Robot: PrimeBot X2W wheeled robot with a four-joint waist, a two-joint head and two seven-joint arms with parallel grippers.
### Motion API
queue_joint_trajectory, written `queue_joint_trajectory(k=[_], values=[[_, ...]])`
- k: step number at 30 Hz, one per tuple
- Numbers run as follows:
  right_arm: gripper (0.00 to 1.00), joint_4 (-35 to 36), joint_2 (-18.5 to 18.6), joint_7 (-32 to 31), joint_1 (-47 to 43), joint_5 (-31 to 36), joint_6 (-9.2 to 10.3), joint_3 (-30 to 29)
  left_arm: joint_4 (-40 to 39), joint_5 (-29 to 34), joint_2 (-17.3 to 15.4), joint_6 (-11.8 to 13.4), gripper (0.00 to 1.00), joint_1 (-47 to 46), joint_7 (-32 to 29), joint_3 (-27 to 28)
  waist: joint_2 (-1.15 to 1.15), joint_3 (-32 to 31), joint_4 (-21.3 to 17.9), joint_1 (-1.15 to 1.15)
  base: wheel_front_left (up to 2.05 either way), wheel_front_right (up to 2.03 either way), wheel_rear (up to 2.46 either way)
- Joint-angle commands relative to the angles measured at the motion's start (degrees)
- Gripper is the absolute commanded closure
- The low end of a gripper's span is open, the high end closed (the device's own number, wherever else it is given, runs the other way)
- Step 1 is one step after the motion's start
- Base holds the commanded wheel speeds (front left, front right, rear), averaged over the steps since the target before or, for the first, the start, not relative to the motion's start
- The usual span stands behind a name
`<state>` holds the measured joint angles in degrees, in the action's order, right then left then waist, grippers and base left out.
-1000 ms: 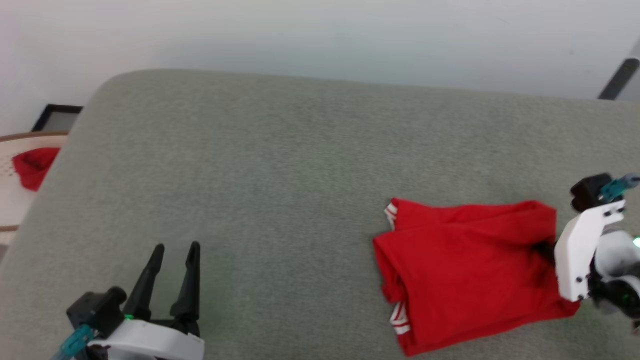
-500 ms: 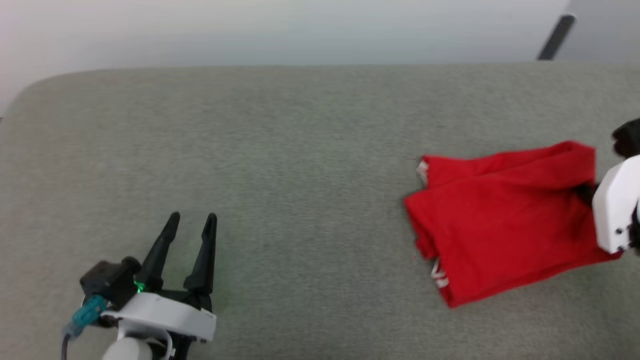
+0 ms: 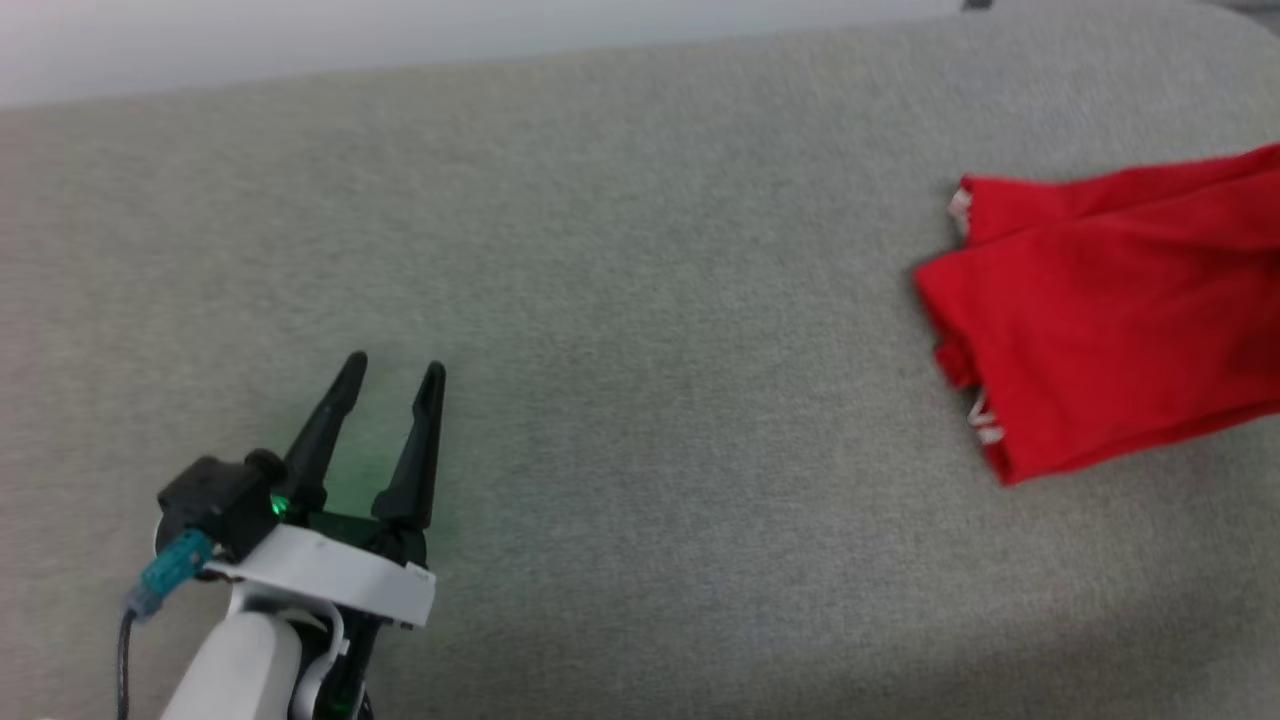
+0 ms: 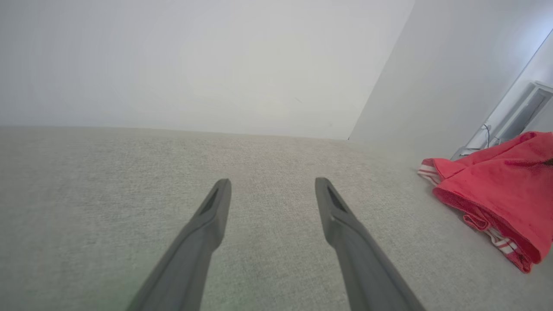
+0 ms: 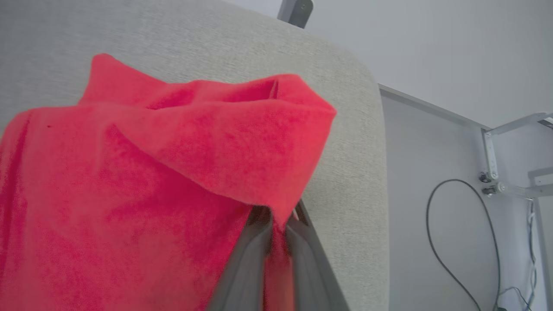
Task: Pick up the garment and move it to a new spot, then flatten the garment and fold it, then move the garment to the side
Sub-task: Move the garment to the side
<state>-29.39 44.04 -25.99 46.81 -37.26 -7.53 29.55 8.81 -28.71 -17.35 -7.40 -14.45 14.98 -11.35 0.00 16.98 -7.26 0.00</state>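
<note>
Lower left in the head view, our left gripper [image 3: 395, 368] hovers spread and empty over the grey upholstered surface [image 3: 640, 250]. Farther off, at the right edge, lies the folded red jersey [image 3: 1100, 300] — our right gripper [image 5: 278, 218] pinches its edge.

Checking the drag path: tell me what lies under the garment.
The garment rests on the grey cushion; the right gripper pinches one edge. Anything beneath the folded cloth is hidden.

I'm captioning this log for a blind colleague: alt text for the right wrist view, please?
The right tool is shut on the edge of a folded red jersey lying on a grey fabric cushion; a black cable hangs beyond.
</note>
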Motion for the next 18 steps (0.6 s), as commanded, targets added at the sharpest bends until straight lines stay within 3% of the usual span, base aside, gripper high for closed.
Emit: queue_joint_trajectory(k=[1,13,18], values=[[1.0,-1.0,0.9,1.3,1.8,0.2,0.08,0.8,-0.1,0.2,-0.5,-0.1,0.0,-1.1,0.2,-0.3,0.0,3.4,-2.8,0.0,0.0,0.0,0.0],[1.0,-11.2,7.0,9.4,10.8,4.9,0.08,7.0,-0.9,0.8,-1.9,-0.1,0.0,-5.3,0.2,-2.0,0.0,10.0,-4.0,0.0,0.0,0.0,0.0],[1.0,-16.3,6.8,11.3,13.6,7.9,0.08,7.3,-0.9,0.5,-2.2,-0.1,0.0,-6.5,0.2,-2.7,0.0,11.9,-3.8,0.0,0.0,0.0,0.0]])
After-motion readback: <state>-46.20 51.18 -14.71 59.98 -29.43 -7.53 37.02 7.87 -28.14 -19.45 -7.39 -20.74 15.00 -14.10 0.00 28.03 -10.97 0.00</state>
